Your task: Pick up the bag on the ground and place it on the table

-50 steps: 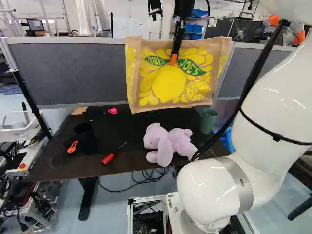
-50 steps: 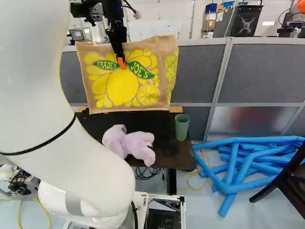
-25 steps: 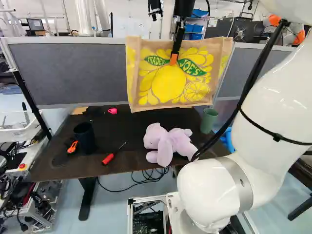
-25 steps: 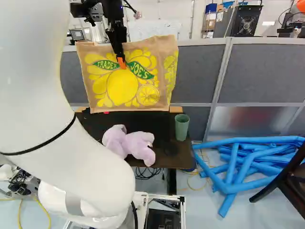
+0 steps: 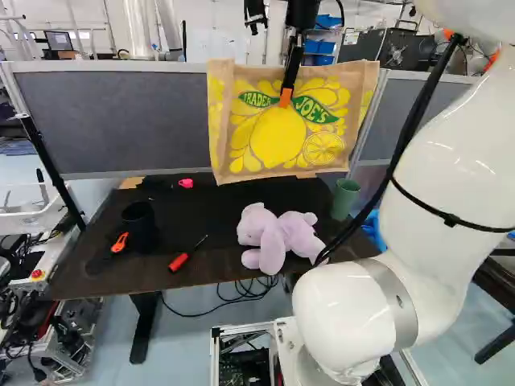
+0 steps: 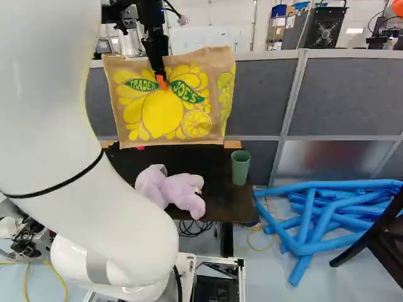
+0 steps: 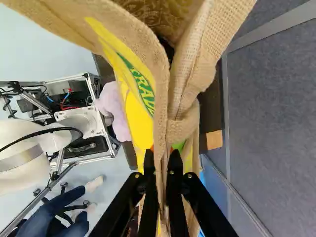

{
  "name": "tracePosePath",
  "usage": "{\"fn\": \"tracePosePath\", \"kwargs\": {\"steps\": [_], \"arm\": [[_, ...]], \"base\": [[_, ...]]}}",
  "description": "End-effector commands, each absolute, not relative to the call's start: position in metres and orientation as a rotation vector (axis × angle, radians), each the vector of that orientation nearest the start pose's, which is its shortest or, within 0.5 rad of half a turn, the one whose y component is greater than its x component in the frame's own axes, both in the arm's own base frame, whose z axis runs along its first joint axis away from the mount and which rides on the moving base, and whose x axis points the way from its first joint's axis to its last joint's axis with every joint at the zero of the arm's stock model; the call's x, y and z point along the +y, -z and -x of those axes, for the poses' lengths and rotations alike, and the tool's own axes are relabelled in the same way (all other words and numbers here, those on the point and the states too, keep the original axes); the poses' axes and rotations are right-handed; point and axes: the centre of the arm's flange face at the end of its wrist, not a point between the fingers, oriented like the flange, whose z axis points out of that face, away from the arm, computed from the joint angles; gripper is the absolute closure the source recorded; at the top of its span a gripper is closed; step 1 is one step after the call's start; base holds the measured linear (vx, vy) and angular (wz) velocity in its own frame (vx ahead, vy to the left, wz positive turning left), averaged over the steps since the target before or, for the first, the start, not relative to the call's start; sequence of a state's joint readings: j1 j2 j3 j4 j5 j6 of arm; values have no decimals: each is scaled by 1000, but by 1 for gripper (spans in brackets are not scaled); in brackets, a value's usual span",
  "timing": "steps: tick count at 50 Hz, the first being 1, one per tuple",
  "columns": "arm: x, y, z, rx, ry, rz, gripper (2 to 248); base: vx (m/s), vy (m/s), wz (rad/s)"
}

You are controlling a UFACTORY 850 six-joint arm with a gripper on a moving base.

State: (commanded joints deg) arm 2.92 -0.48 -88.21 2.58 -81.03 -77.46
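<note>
A tan bag point(image 5: 241, 161) printed with yellow lemons and green leaves is held upright by the black gripper point(image 5: 286, 97), its cloth pinched at the upper edge between the two fingers, which are closed to a narrow gap. In the wrist view, folds of the bag are seen gathered between the fingers and spread ahead of them. In the left base view the bag is shown at upper center, in front of a gray partition point(image 5: 121, 121) and overlapping the far part of a dark table point(image 5: 217, 241); whether its base touches the tabletop cannot be told. The white arm point(image 5: 451, 185) is seen along the right of that view. On the table, a lilac plush toy point(image 5: 273, 235) is pictured right of center, a red-handled screwdriver point(image 5: 179, 262) and a black cup point(image 5: 141, 225) at left. In the right base view, a green cup point(image 6: 240, 167) is shown right of the toy, with blue tubes point(image 6: 305, 244) piled on the floor at lower right.
</note>
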Motion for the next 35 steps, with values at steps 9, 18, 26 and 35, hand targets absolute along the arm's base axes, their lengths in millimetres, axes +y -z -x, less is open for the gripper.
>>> {"fn": "tracePosePath", "kwargs": {"steps": [9, 18, 26, 35], "arm": [[27, -798, -452, -2040, 191, 2428, 228], [27, -798, -460, -2039, 192, 2429, 228], [27, -798, -471, -2038, 194, 2431, 228], [27, -798, -483, -2038, 197, 2433, 228]], "base": [[0, 0, 0], [0, 0, 0], [0, 0, 0], [0, 0, 0]]}}
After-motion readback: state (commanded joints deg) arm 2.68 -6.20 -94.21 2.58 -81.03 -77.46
